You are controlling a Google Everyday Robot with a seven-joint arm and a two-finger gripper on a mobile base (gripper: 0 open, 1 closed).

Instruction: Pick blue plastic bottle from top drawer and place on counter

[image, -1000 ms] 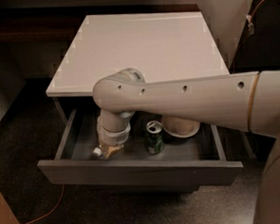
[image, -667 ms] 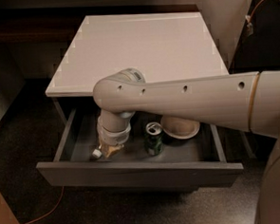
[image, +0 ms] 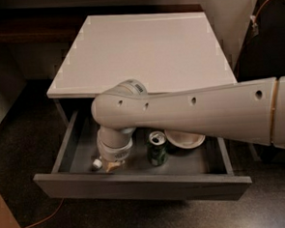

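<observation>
The top drawer [image: 137, 184] is pulled open under the white counter [image: 143, 48]. My arm reaches from the right down into the drawer's left half. The gripper [image: 112, 164] points down near the drawer floor, its fingers partly hidden under the wrist. A white cap [image: 96, 164] of the blue plastic bottle shows just left of the gripper; the rest of the bottle is hidden by the wrist.
A green soda can [image: 157, 148] stands upright in the drawer just right of the gripper. A white bowl [image: 185, 138] sits behind and right of the can. An orange cable [image: 28, 225] lies on the dark floor at front left. A dark wooden shelf [image: 26, 26] runs behind the counter.
</observation>
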